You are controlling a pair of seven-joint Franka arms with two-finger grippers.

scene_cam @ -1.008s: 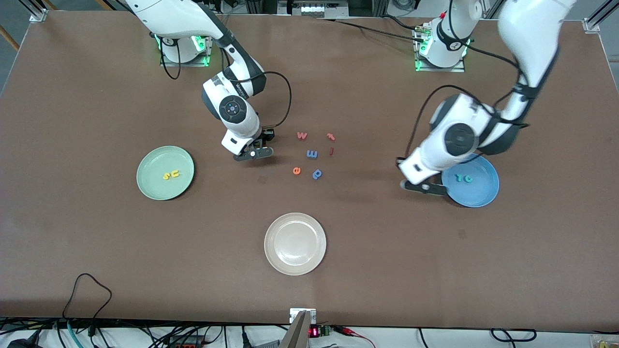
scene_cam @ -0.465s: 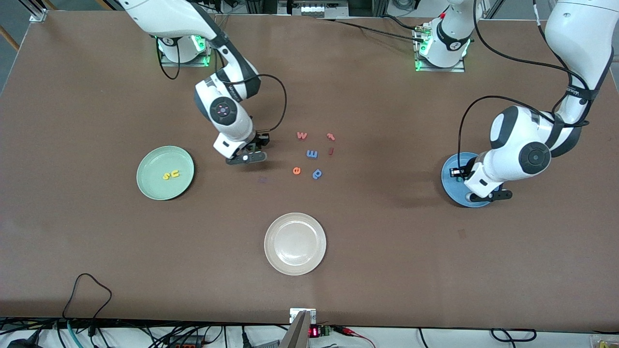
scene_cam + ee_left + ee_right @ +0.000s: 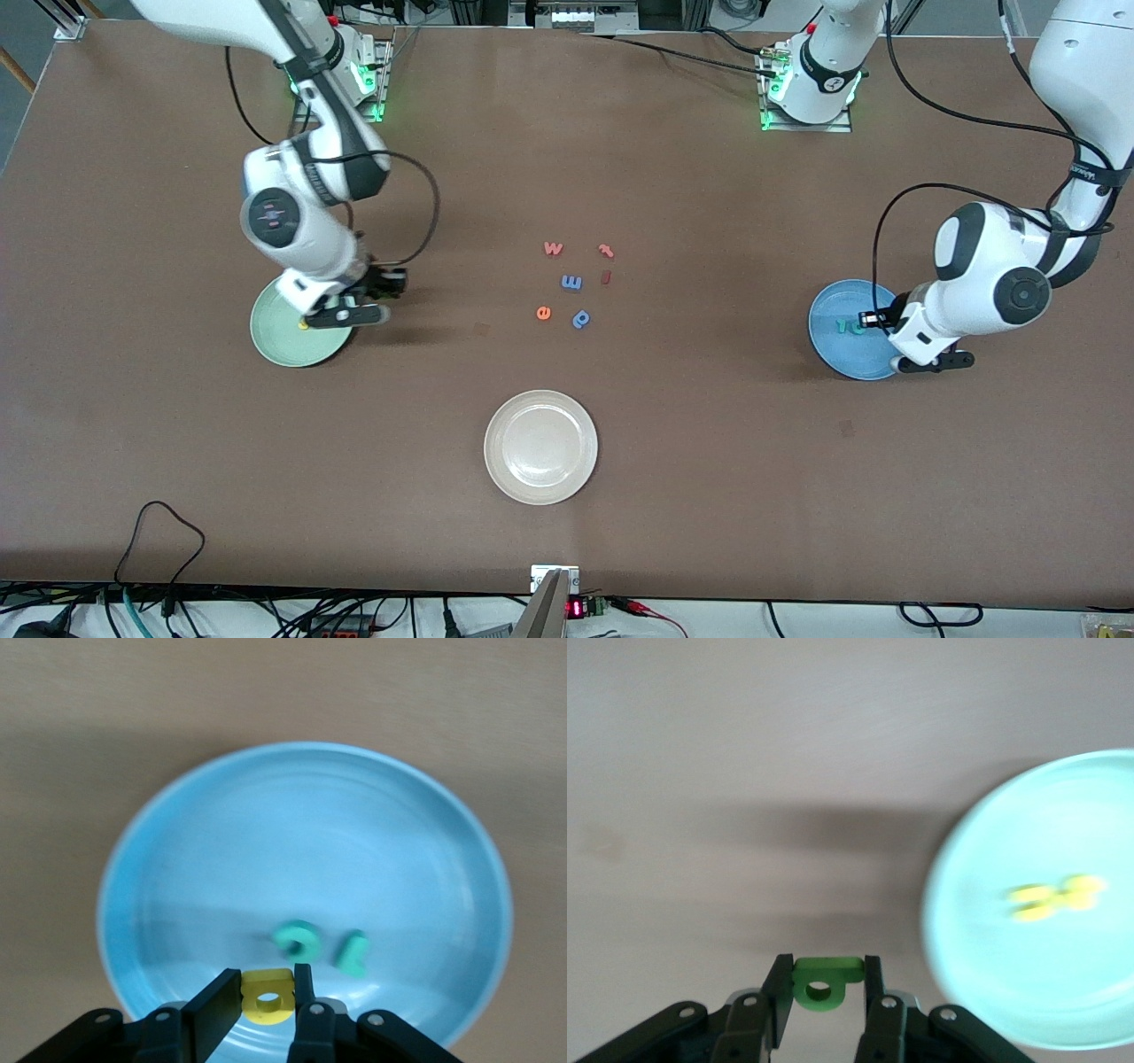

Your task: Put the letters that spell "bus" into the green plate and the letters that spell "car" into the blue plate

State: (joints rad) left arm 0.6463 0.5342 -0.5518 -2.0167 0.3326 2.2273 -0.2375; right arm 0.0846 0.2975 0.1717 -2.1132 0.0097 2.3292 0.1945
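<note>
My right gripper (image 3: 347,313) is shut on the dark green b (image 3: 819,988) and hangs over the table just beside the green plate (image 3: 283,341), on the side toward the table's middle. Two yellow letters (image 3: 1054,895) lie in the green plate (image 3: 1028,992). My left gripper (image 3: 930,361) is shut on the yellow a (image 3: 266,1001) above the blue plate (image 3: 837,350). A teal c (image 3: 297,939) and a teal r (image 3: 354,954) lie in the blue plate (image 3: 292,833).
An empty white plate (image 3: 540,447) sits near the front camera at mid-table. Loose letters lie in the table's middle: a red w (image 3: 553,249), a red t (image 3: 606,251), a blue letter (image 3: 572,283), an orange e (image 3: 543,312) and a blue p (image 3: 581,318).
My right arm carried the green b from the middle letters over to the green plate's edge. My left arm swung across the blue plate toward its own end of the table.
</note>
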